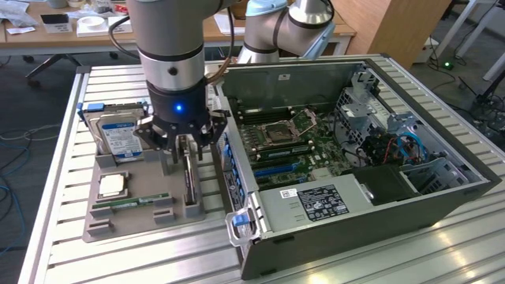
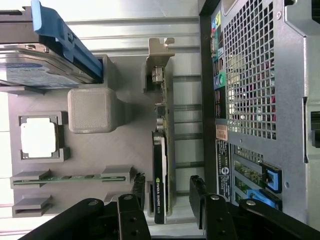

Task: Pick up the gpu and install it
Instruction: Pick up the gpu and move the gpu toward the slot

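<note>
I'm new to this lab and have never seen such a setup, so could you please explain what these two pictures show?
The machine is a robot arm ending in a gripper, a two-fingered clamp. One picture comes from a camera standing off the arm, the other from a camera on the arm's wrist, looking past its fingers. On the table sit a grey holder tray and, to the exterior view's right, an open computer case. The tray carries a hard drive, a processor chip, a green memory stick and the gpu, standing on edge. The gripper is open, one finger on each side of the gpu, so nothing is held yet.
</note>
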`<state>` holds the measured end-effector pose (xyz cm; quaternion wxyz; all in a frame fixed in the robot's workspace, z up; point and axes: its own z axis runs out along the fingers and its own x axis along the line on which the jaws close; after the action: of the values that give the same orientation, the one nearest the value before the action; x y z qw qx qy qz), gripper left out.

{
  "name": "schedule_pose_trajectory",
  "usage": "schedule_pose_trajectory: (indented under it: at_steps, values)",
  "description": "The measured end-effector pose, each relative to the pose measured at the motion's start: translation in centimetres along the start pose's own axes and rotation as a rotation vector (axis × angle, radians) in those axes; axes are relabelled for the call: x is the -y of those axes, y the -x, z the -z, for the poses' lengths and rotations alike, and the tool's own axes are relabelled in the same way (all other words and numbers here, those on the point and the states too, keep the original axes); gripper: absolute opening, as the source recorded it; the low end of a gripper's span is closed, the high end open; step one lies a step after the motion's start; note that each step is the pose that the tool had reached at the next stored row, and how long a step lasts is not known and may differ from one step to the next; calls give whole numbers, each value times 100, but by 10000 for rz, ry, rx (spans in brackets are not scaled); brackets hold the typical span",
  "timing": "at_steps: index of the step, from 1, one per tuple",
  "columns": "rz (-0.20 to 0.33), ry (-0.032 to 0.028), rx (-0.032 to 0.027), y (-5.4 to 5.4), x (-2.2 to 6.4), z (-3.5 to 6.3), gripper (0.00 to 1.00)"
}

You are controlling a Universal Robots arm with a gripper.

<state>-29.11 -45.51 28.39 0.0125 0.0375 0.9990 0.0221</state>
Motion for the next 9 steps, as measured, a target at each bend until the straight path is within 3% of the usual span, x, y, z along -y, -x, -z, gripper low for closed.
schedule_pose_trajectory:
  at_steps: [9]
  values:
    - [1,-1,-1,7,0,-8,49]
